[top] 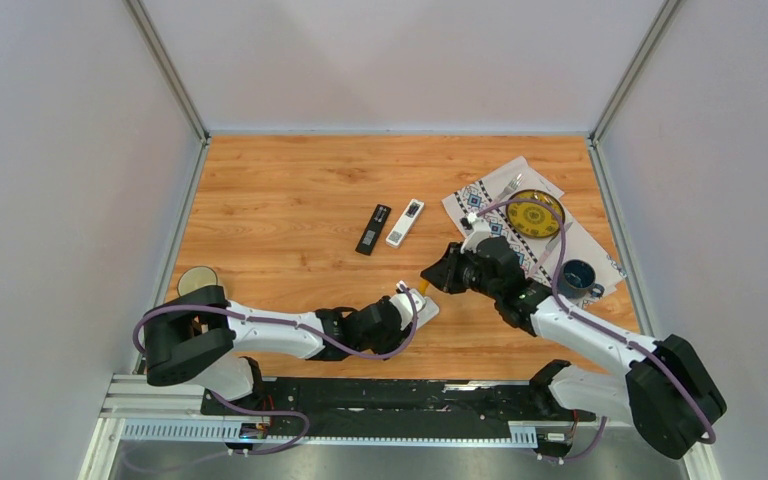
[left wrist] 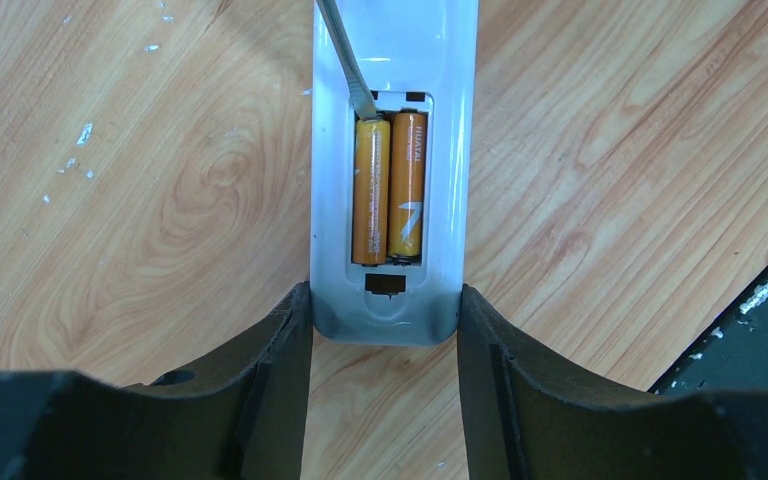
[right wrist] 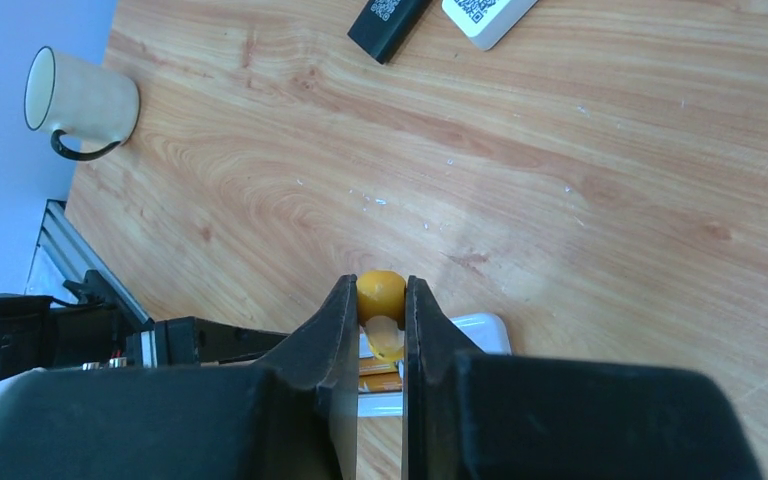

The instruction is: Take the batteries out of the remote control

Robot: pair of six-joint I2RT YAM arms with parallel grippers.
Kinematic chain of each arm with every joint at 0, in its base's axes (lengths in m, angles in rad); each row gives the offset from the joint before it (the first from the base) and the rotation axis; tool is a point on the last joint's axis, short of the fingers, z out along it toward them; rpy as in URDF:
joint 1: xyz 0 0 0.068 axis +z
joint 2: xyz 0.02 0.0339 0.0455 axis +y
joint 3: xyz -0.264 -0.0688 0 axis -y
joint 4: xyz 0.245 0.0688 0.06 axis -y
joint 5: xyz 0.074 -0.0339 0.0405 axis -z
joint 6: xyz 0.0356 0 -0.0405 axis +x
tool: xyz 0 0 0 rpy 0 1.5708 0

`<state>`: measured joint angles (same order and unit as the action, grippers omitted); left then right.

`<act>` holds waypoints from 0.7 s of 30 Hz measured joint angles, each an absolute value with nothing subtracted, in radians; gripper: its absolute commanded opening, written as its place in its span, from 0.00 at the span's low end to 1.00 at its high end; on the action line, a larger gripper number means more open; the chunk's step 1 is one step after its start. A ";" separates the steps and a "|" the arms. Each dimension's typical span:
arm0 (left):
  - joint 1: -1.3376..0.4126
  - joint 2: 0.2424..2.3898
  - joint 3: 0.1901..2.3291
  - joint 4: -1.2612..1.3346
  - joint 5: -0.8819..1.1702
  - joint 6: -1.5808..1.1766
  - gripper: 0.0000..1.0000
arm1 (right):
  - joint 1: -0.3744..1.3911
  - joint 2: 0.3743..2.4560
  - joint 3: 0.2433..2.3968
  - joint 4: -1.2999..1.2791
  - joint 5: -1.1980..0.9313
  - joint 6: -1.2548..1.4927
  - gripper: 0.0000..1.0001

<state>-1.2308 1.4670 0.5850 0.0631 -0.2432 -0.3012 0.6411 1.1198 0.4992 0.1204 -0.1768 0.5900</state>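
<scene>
A white remote control (left wrist: 385, 305) lies back-up on the wooden table, its battery bay uncovered. My left gripper (left wrist: 385, 300) is shut on its near end, one finger pressed to each side. Two orange-gold batteries (left wrist: 371, 190) sit side by side in the bay. The flat metal blade of a screwdriver (left wrist: 345, 60) comes in from above, its tip at the far end of the left battery. My right gripper (right wrist: 381, 295) is shut on the screwdriver's yellow handle (right wrist: 380, 290), above the remote (right wrist: 475, 330). In the top view both grippers (top: 405, 305) (top: 438, 275) meet near the table's front middle.
A black remote (top: 373, 229) and a second white remote (top: 405, 222) lie mid-table. At the right, a patterned cloth (top: 590, 250) carries a yellow plate (top: 536, 213), a fork (top: 505, 187) and a blue mug (top: 576, 278). A cream mug (top: 197, 280) stands at the left edge.
</scene>
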 measured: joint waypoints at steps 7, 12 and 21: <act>-1.237 1.465 0.585 0.056 -0.256 -0.308 0.00 | 0.622 1.109 0.496 0.117 -0.234 0.604 0.00; -1.237 1.457 0.584 0.038 -0.261 -0.317 0.00 | 0.620 1.089 0.496 0.097 -0.257 0.607 0.00; -1.237 1.458 0.584 0.042 -0.274 -0.331 0.00 | 0.645 1.051 0.496 0.025 -0.377 0.630 0.00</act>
